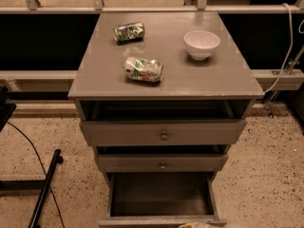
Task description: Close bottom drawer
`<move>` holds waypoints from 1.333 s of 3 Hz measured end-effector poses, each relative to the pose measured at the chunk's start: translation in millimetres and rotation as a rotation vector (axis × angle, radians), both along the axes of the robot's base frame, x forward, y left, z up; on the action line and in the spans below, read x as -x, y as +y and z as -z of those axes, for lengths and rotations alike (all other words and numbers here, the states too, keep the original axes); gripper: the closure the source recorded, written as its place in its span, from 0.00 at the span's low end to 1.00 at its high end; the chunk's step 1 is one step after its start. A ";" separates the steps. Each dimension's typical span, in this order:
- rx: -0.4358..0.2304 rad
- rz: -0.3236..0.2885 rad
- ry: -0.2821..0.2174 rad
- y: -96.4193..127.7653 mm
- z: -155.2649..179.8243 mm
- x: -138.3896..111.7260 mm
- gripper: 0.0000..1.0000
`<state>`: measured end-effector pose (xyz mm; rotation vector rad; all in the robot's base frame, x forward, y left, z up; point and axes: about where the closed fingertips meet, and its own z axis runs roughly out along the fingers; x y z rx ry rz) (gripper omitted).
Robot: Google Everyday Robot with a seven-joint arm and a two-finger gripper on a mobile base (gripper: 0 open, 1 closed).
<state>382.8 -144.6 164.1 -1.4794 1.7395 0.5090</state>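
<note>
The bottom drawer [160,194] of the grey cabinet is pulled far out. Its deep box is empty, and its front edge [161,220] lies at the bottom of the camera view, so the front and knob are out of view. The middle drawer [161,163] and the top drawer [164,133] above it stand slightly open, each with a small brass knob. My gripper [194,225] shows only as a pale sliver at the bottom edge of the view, just at the drawer's front edge, right of centre.
On the cabinet top [104,80] lie two crushed cans [129,31] [144,69] and a white bowl [202,43]. A black stand leg and cable [45,189] lie on the speckled floor at left. A white cable [287,42] hangs at right. A rail runs behind.
</note>
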 end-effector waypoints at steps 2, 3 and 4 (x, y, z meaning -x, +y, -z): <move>0.059 0.009 -0.140 12.4 1.0 -30.9 1.00; 0.052 0.009 -0.204 14.1 -1.9 -60.5 1.00; 0.035 0.035 -0.241 1.7 -3.8 -104.0 1.00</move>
